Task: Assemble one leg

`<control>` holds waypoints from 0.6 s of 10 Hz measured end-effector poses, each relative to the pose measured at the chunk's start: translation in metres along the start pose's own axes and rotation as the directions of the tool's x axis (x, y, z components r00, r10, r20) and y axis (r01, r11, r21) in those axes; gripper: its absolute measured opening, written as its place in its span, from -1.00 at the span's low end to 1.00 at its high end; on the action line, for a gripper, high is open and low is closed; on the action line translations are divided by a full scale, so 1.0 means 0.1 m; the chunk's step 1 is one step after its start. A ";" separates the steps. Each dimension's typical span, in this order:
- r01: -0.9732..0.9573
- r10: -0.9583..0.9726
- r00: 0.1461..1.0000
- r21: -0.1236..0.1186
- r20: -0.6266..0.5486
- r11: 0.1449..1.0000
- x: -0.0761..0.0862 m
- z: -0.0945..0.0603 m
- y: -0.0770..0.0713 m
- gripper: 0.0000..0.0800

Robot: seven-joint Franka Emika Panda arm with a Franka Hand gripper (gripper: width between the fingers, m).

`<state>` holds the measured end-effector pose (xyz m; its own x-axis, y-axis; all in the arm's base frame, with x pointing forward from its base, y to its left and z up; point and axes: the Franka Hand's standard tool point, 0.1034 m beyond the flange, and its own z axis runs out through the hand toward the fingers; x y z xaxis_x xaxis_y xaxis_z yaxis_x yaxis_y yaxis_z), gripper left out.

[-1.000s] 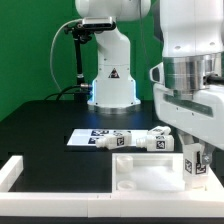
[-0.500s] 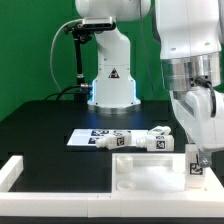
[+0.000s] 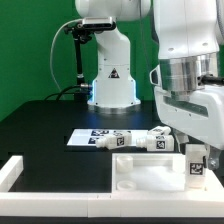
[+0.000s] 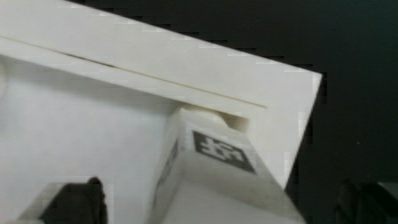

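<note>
A leg stands upright on the near corner of the white tabletop slab, at the exterior view's right, its tag facing the camera. My gripper hangs just above it, open. In the wrist view the leg rises between the jaws, and the dark fingers stand off from its sides with a gap showing. The slab's edge runs across behind the leg. More legs lie on their sides behind the slab.
The marker board lies on the black table in front of the robot base. A white border frame sits at the exterior view's left. My arm's bulky wrist fills the upper right.
The jaws have opened and let go of the leg, which stays upright on the slab. The hand has turned, so more of the leg shows.
</note>
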<state>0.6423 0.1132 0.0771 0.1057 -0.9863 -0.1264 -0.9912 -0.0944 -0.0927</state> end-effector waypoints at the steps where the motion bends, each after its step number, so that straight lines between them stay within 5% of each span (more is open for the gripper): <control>1: 0.000 0.000 1.000 0.000 0.000 1.000 0.00 0.00 0.00 0.62; 6: 0.000 0.000 1.000 0.000 0.000 1.000 0.00 0.00 0.00 0.62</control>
<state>0.6423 0.1132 0.0771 0.1057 -0.9863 -0.1264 -0.9912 -0.0944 -0.0927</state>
